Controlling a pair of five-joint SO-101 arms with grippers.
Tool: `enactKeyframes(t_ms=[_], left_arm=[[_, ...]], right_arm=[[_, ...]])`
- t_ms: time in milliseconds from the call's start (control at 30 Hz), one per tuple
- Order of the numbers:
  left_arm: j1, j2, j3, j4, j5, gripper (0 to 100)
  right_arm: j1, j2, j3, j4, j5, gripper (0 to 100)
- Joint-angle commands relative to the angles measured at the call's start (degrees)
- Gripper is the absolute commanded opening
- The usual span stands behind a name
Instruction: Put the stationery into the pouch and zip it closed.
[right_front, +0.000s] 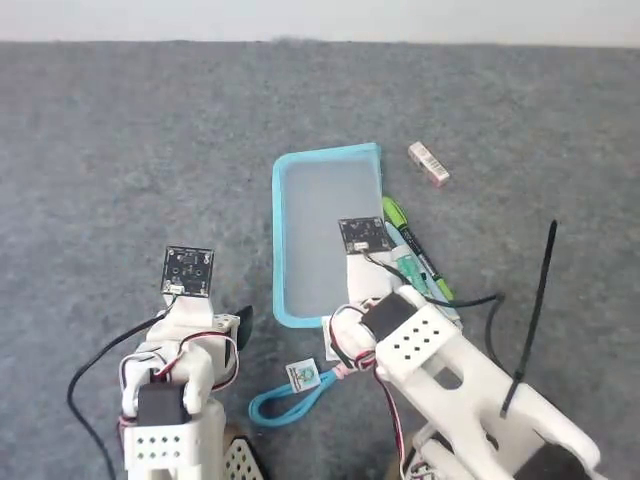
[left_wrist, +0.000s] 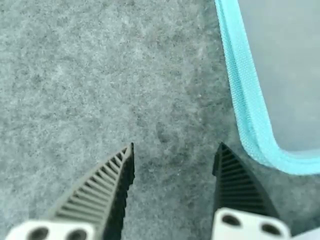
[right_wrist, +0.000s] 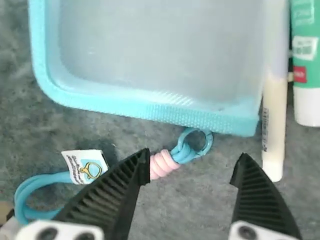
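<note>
Wide grey felt worktop (right_front: 120, 130), bare felt all around. At its middle lies the flat translucent pouch with turquoise fabric edging (right_front: 279, 240). Left claw (left_wrist: 175, 146) is spread open just beside its near corner. Right claw (right_wrist: 195, 153) gapes over the small turquoise ring (right_wrist: 196, 141) at its near edge, with a cream pen (right_wrist: 272, 135) alongside.

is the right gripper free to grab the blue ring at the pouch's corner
Probably yes: the right gripper is open just short of the blue ring, with nothing over it or between.
</note>
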Motion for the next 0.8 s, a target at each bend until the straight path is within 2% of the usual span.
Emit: enactKeyframes(t_ms=[0, 233, 400, 500, 600, 767], left_arm=[[-0.35, -1.32, -0.66, 0.09, -0.35, 25], [-0.35, -1.32, -0.66, 0.09, -0.35, 25], [-0.35, -1.32, -0.66, 0.09, -0.35, 25], [-0.35, -1.32, -0.66, 0.09, -0.35, 25], [-0.35, -1.32, -0.66, 0.09, -0.35, 25], [-0.35, -1.32, -0.66, 0.09, -0.35, 25]], right_arm=[[0.57, -0.57, 0.09, -1.45, -1.85, 28.1], [0.48, -0.57, 3.16, -4.44, -1.58, 28.1], [-2.24, -0.57, 3.43, -5.76, -1.58, 28.0], [-3.65, -0.57, 3.34, -6.02, -1.32, 23.5], [-3.91, 1.01, 2.73, -6.11, 2.46, 19.6], [-4.0, 9.1, -0.7, -4.88, 3.34, 19.1]])
